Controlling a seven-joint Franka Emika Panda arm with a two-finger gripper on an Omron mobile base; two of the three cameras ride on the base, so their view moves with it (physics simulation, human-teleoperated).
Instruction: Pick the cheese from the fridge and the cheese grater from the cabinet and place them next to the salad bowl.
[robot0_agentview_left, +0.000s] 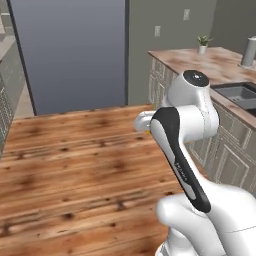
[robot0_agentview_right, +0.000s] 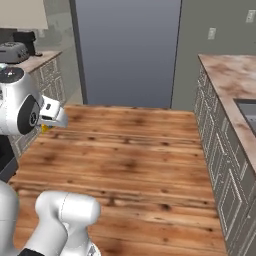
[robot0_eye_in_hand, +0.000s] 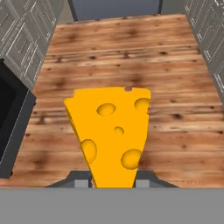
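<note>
Cheese (robot0_eye_in_hand: 111, 131) smooth, waxy; floor (robot0_eye_in_hand: 175, 65) knotty wood planks, satin.

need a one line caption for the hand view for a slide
Pincer shut on the holed orange-yellow cheese, carried above the wooden floor.

The bottom band is hiding most of the gripper (robot0_eye_in_hand: 113, 180) in the hand view: only the tops of two grey fingers (robot0_eye_in_hand: 80, 179) are poking out on either side of the cheese's narrow end, and that end is running down behind the bottom band. In the right base view the arm's white head is covering the cheese (robot0_agentview_right: 45, 128) except for a yellow sliver. In the left base view the arm is blocking most of the gripper. The fridge (robot0_agentview_left: 75, 50) is being cut off by the top edge. The sink (robot0_agentview_left: 240, 95) is running off the right edge. The plant (robot0_agentview_left: 203, 42) is looking small but recognisable.
</note>
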